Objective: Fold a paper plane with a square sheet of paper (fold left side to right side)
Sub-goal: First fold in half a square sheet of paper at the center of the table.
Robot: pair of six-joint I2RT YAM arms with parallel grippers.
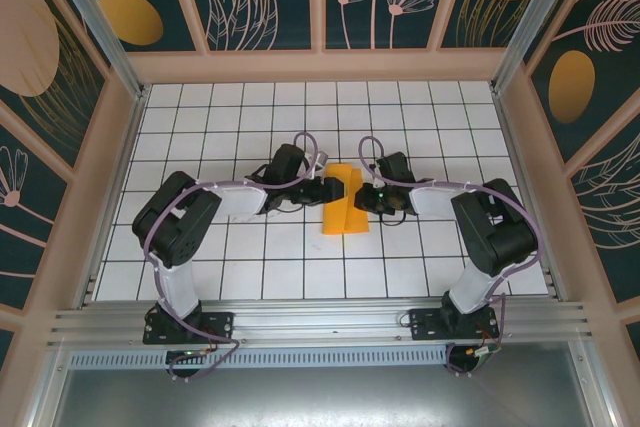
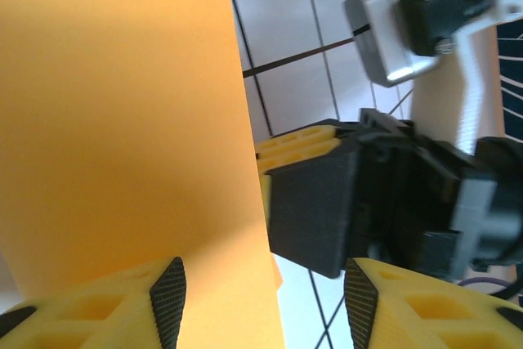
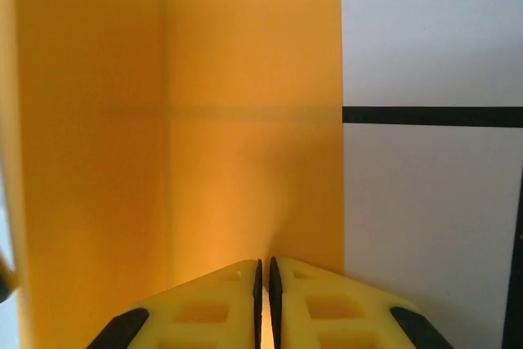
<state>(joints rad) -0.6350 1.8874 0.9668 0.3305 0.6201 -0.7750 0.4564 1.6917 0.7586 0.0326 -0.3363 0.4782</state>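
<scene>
The square sheet of paper (image 1: 343,205), folded into a narrow orange strip, lies mid-bench (image 1: 250,257) between the two arms. The left fingers (image 2: 168,304) stand apart at its left side, one over the paper, gripping nothing. The right fingers (image 3: 221,304) are pressed almost together at the sheet's right edge; I cannot tell whether they pinch it.
</scene>
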